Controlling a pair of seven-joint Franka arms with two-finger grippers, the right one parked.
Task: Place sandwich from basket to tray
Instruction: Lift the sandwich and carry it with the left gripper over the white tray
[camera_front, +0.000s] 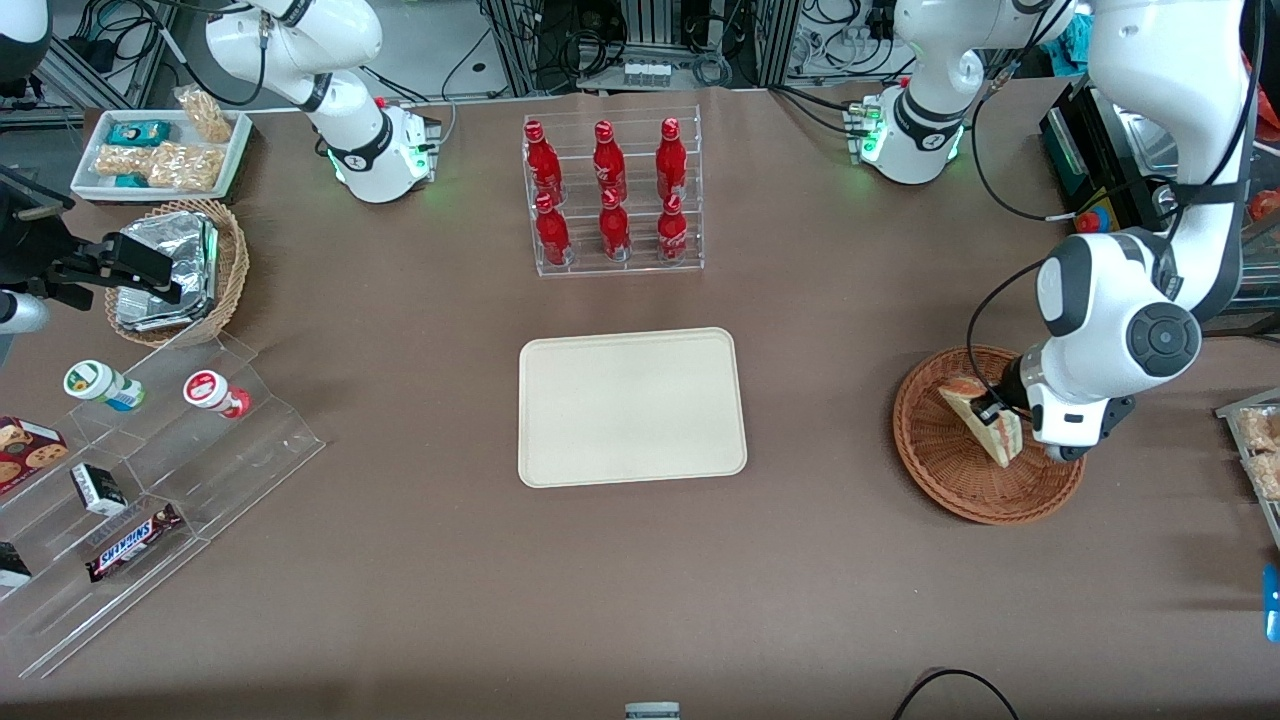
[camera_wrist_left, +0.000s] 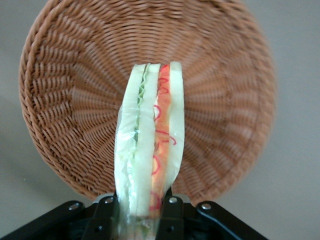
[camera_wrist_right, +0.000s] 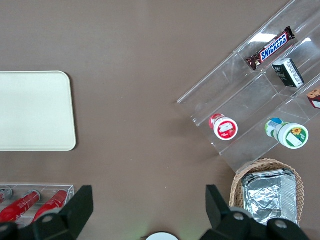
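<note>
My left gripper hangs over the reddish-brown wicker basket at the working arm's end of the table, shut on the sandwich. The wrist view shows the wedge clamped between both fingers, its white bread with green and red filling pointing out over the basket beneath it. The sandwich looks lifted off the basket floor. The cream-beige tray lies bare at the table's middle, well away from the gripper; it also shows in the right wrist view.
A clear rack of red bottles stands farther from the front camera than the tray. Toward the parked arm's end are a paler basket of foil packets, a white snack tray and a stepped acrylic stand with snacks.
</note>
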